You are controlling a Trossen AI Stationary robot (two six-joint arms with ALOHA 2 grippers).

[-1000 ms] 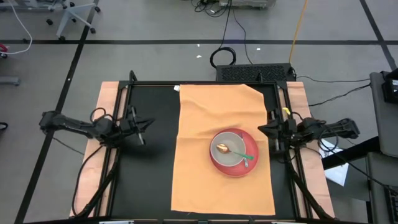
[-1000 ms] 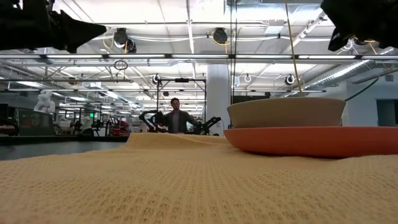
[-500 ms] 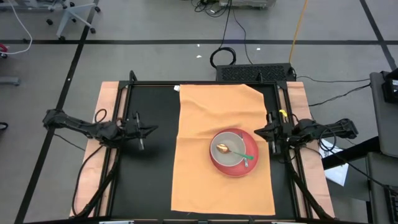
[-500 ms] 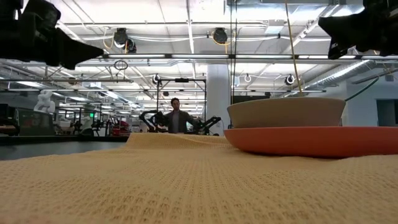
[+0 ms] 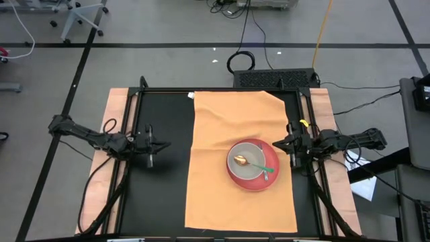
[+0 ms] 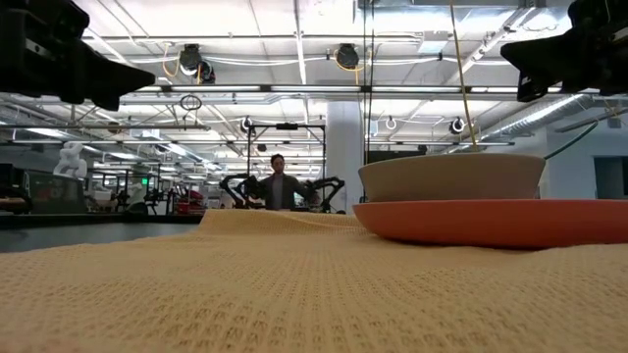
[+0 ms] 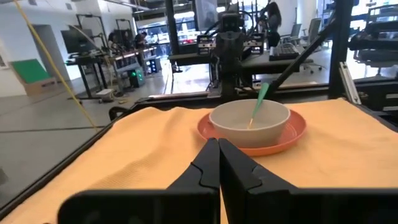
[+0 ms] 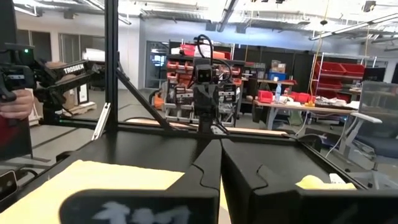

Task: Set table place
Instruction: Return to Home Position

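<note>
Orange-tan table place (image 5: 228, 128), its cloth woven in a fine waffle-like grid, covers the right half of a black tabletop (image 5: 164, 188). The plate (image 5: 274, 161) is red-orange and the bowl (image 5: 250, 173) a pale grey-beige. The spoon (image 5: 254, 165) shows a gold head and bright green handle.

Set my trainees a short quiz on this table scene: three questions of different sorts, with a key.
1. True or false: the spoon lies flat on the orange mat, beside the red plate.
2. What stands on the plate? A) a cup B) a pale bowl C) a folded napkin
3. Fill in: the left tool, left of the mat, and the right tool, right of the plate, are both ____ (open/shut).
Key: 1 false, it rests in the bowl; 2 B; 3 shut.
</note>
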